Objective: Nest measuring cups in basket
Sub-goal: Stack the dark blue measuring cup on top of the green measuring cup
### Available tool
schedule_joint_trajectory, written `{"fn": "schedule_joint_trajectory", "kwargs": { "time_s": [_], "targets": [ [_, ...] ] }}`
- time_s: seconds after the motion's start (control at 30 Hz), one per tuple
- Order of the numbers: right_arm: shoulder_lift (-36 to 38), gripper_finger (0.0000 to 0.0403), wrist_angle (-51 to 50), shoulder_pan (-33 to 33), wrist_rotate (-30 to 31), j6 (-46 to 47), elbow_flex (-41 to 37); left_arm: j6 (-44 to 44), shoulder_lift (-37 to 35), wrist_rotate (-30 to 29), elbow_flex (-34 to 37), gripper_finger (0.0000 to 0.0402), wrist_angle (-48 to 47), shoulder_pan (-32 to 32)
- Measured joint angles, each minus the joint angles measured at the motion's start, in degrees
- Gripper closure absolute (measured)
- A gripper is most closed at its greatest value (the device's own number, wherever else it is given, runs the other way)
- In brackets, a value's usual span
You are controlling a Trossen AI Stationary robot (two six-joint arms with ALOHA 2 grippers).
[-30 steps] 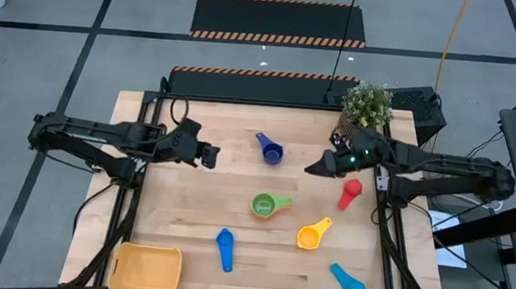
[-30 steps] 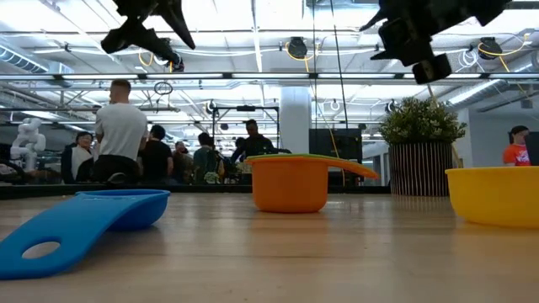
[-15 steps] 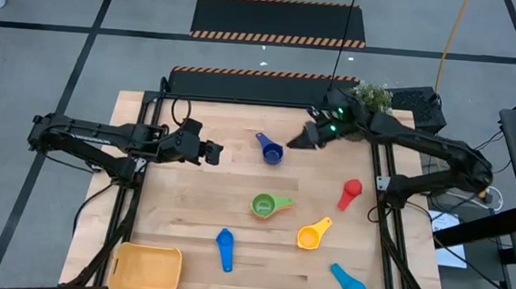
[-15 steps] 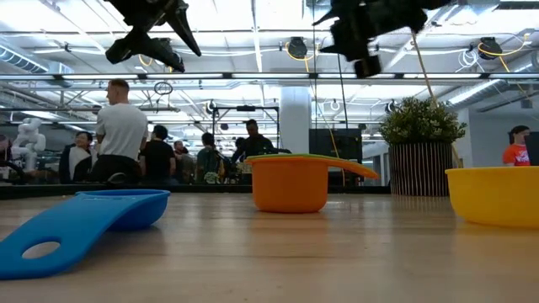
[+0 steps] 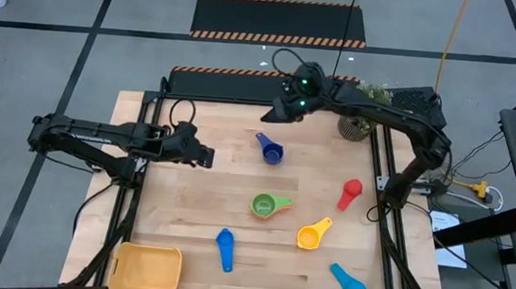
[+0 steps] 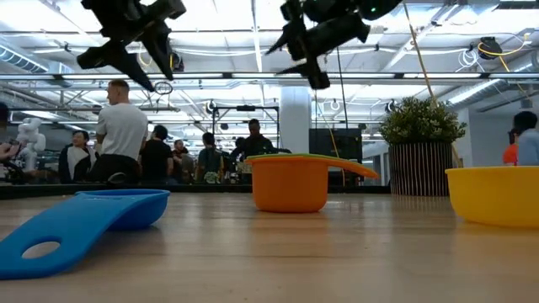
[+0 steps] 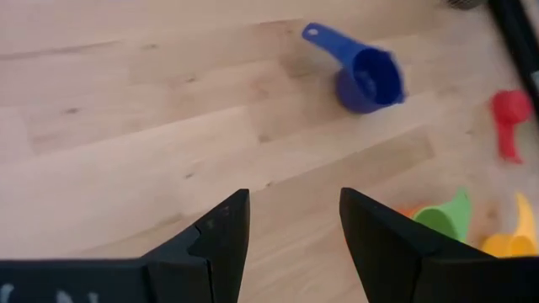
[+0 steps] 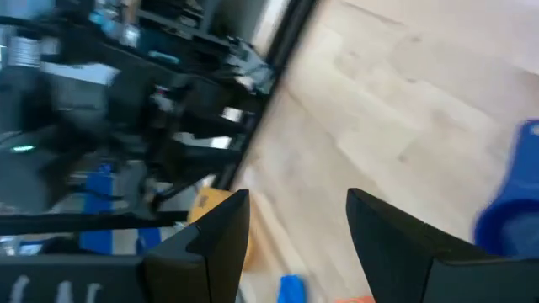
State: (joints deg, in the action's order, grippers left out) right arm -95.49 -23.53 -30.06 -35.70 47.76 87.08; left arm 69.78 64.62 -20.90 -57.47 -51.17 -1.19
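The high view and the right wrist view show the shallow yellow-orange plastic basket [image 5: 146, 270] at the wooden table's [image 5: 199, 204] near left corner, well apart from both jaws. The small plastic measuring cups [image 5: 272, 205] lie scattered on the table, the dark blue one [image 5: 269, 150] just in front of the right gripper [image 5: 269, 116]. Both pairs of jaws stand apart, holding nothing.

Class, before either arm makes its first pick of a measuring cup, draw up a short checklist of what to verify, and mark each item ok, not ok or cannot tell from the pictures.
1. Left gripper empty, fingers apart: ok.
2. Right gripper empty, fingers apart: ok.
3. Basket sits at the table's front left corner, nothing in it: ok.
4. All seven cups lie apart on the table, none stacked: dark blue cup, red cup, green cup, orange cup, yellow cup, blue cup, light blue cup: not ok; the green cup sits in the orange one.
5. Which cup is largest, for the nesting order: cannot tell.
6. A gripper lined up over a cup: not ok; both hang above bare wood.
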Motion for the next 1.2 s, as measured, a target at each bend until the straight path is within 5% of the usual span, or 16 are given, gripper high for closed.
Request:
{"fn": "schedule_joint_trajectory", "kwargs": {
  "time_s": [0.67,1.2],
  "targets": [
    [-15.02,0.0209,-7.59,-2.17,1.09,-20.91,0.56,1.98,-0.02,-0.51,0.0,0.0213,0.27,0.35],
    [-16.93,0.014,-5.01,-6.02,1.02,-24.48,0.53,1.02,-0.01,-0.33,0.0,0.0213,1.84,4.5]
  ]
}}
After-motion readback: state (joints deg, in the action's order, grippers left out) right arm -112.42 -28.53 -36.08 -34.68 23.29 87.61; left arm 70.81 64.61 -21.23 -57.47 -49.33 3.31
